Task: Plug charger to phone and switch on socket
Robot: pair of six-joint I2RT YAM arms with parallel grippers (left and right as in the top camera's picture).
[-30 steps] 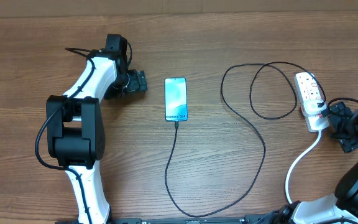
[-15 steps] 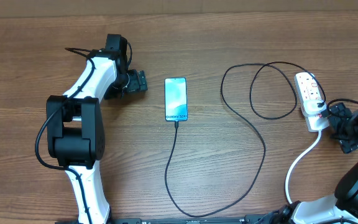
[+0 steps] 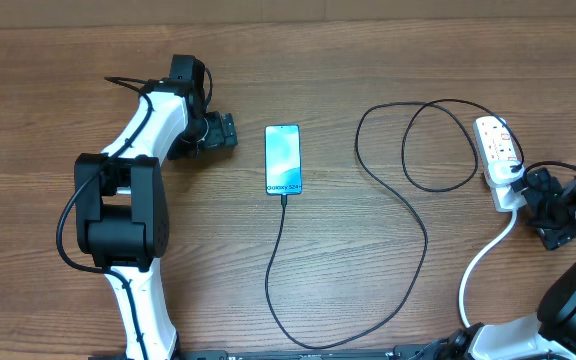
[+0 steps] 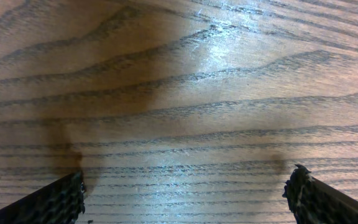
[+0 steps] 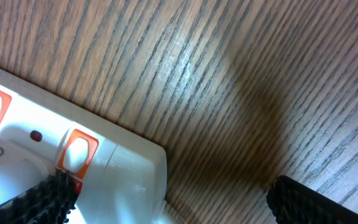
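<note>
The phone lies flat at the table's middle, screen lit light blue. The charger is a thin black cable; its tip meets the phone's bottom edge, and it loops right to the socket. This white power strip lies at the right edge. My right gripper is open just beside its near end. In the right wrist view the socket fills the left, and one fingertip overlaps an orange switch. My left gripper is open left of the phone, with only wood between its fingers.
The socket's thick white cord curves from its near end toward the front edge. The left arm's black base stands at front left. The charger's long loop reaches nearly to the front edge.
My right gripper has crept a little left, closer to the socket's near end. The left arm, phone and cable have not moved.
</note>
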